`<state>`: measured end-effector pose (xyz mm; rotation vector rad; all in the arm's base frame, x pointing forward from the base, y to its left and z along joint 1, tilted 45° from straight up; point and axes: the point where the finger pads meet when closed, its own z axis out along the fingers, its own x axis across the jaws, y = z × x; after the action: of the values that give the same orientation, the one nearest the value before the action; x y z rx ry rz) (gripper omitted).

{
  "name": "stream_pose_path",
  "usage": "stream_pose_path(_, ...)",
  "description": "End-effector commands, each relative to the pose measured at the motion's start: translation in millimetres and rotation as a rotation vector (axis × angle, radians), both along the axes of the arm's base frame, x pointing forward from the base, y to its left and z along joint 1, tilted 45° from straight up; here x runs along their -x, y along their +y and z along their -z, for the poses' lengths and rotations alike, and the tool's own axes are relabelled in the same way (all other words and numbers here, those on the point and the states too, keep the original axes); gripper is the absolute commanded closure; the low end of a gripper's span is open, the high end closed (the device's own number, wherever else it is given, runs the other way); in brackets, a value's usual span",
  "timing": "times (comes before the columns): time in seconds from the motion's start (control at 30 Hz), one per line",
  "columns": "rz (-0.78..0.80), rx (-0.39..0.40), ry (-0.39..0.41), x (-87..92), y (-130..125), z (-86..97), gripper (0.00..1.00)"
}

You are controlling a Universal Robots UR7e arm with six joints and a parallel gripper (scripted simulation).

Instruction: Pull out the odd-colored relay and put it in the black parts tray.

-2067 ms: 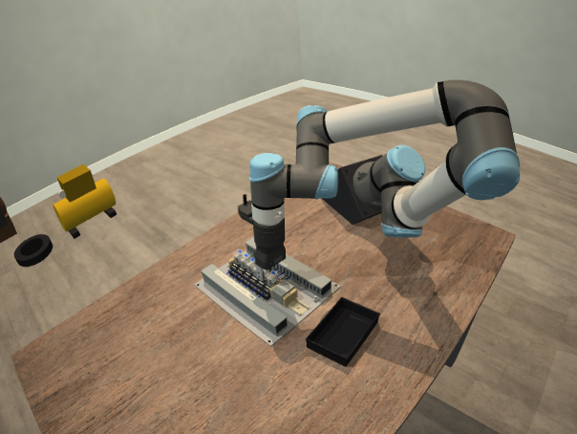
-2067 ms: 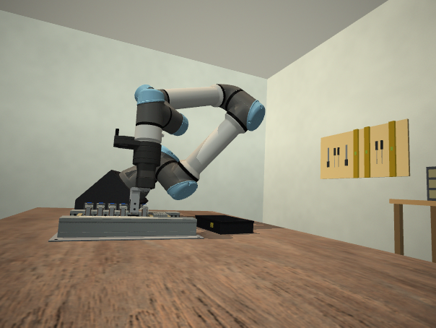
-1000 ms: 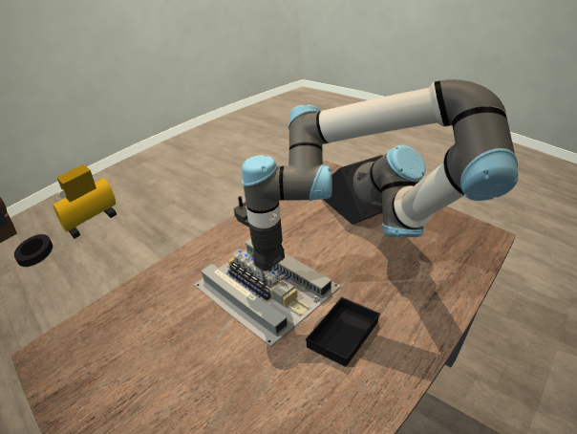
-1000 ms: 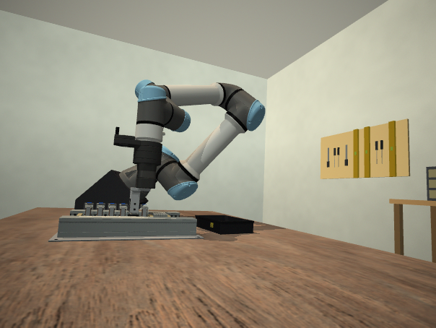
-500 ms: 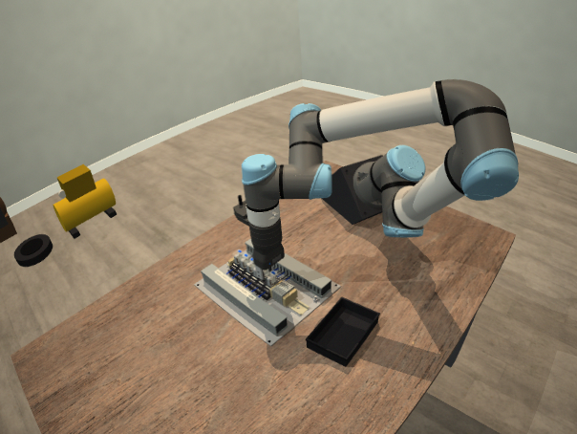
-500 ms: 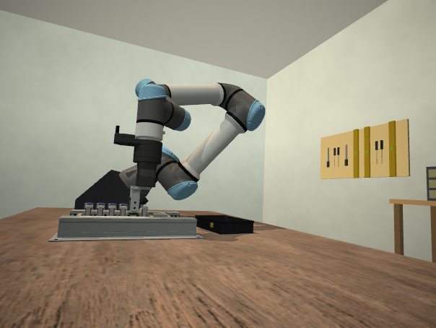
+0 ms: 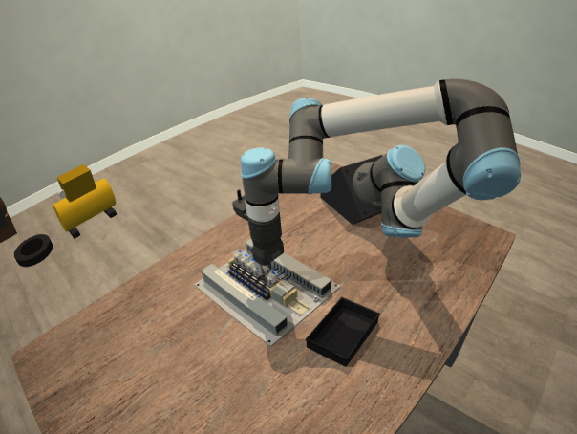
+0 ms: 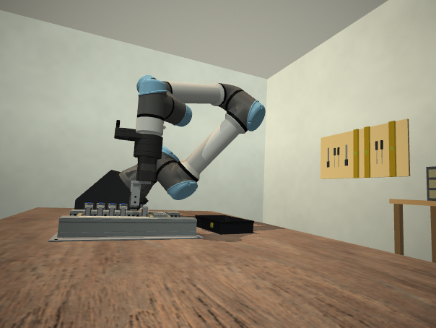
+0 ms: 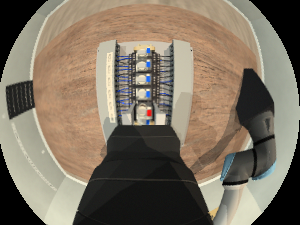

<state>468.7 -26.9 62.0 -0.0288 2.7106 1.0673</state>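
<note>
Wrist view: gripper [image 9: 145, 123] body hides only the lower edge of red-button relay [image 9: 146, 113].

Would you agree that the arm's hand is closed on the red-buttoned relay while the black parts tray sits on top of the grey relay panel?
Not quite. The hand grips the red-buttoned relay, but the top view shows the black parts tray on the wooden table, beside the grey relay panel.
</note>
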Motion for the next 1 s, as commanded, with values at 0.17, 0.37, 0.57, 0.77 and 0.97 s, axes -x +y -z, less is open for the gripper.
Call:
stream_pose_path(0.17, 0.0, 0.0, -0.001, 2.4, -10, -10.7, 1.0)
stream_pose_path(0.37, 0.0, 0.0, -0.001, 4.4, -18, -18.7, 1.0)
stream_pose_path(0.57, 0.0, 0.0, -0.001, 5.7, -23, -23.9, 1.0)
stream_pose_path(0.77, 0.0, 0.0, -0.001, 7.5, -30, -31.0, 1.0)
stream_pose_path(0.97, 0.0, 0.0, -0.001, 8.9, -35, -36.7, 1.0)
